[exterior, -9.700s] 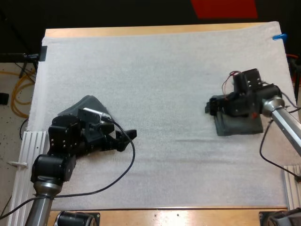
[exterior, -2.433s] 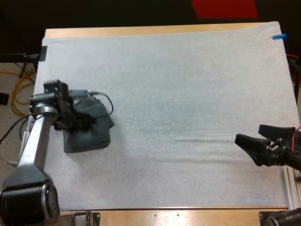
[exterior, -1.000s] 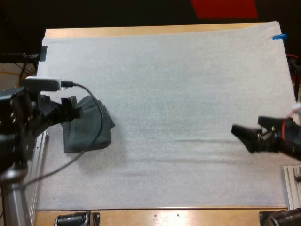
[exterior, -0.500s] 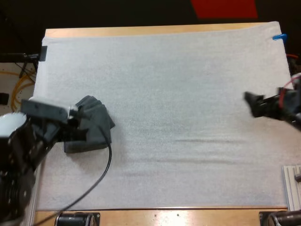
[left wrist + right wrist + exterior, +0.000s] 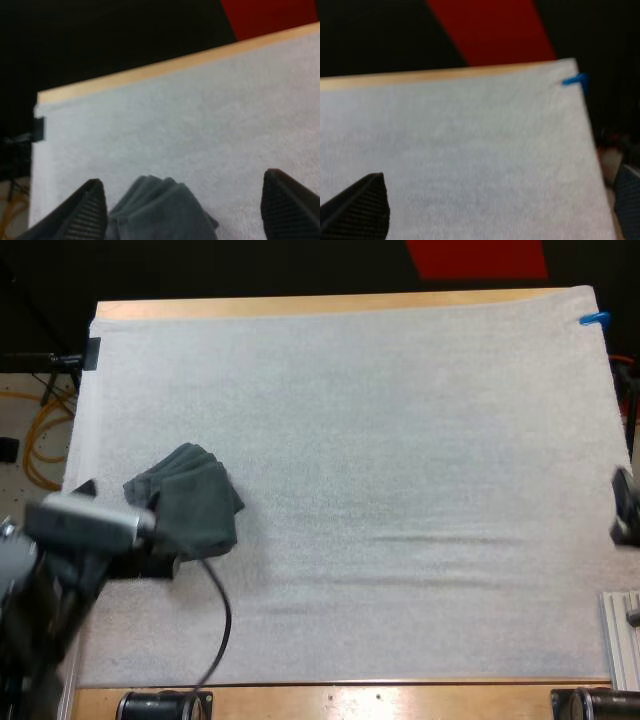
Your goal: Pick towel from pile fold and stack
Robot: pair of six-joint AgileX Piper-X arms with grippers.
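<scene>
A stack of dark grey-green folded towels (image 5: 190, 508) lies on the white mat (image 5: 380, 440) at its left side. My left arm (image 5: 80, 530) hangs blurred just left of and nearer than the stack, covering its lower left corner. In the left wrist view my left gripper (image 5: 182, 179) is open, its fingers (image 5: 90, 210) wide apart and above the towel stack (image 5: 160, 210), not touching it. My right gripper (image 5: 499, 175) is open over bare mat, with nothing between its fingers (image 5: 360, 210). A dark part of my right arm (image 5: 624, 506) pokes in at the mat's right edge.
The wooden table edge (image 5: 330, 304) runs along the far side of the mat. A metal rail (image 5: 622, 635) sits at the near right, and yellow cables (image 5: 40, 435) lie on the floor left of the table.
My left arm has pulled back from the towel stack toward the near left corner. My right arm has withdrawn to the mat's right edge. The stack has stayed put.
</scene>
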